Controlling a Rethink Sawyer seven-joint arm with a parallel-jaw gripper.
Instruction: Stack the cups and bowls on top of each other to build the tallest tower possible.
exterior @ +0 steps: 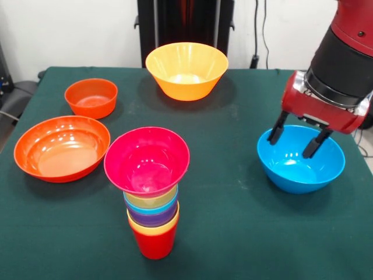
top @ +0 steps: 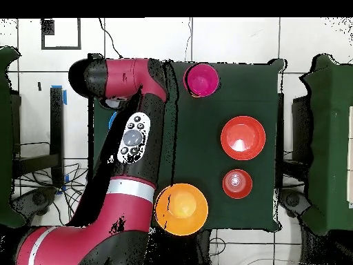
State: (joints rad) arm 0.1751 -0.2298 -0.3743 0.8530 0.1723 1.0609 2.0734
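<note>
The tower stands near the table's front middle: a red cup (exterior: 154, 244) at the base, several nested cups above it, and a magenta-pink bowl (exterior: 147, 160) (top: 202, 79) on top. At the right sits the large blue bowl (exterior: 301, 163), of which only a sliver (top: 110, 121) shows under the arm in the overhead view. My gripper (exterior: 289, 149) hangs open over that bowl's far left part. One fingertip is by the rim and the other over the inside, with nothing held. The arm hides the gripper in the overhead view.
A large yellow-orange bowl (exterior: 186, 70) (top: 181, 209) stands at the far middle. A small orange bowl (exterior: 91, 97) (top: 236, 183) and a wide shallow orange bowl (exterior: 61, 147) (top: 243, 137) lie at the left. The dark green table (exterior: 233, 221) holds them all.
</note>
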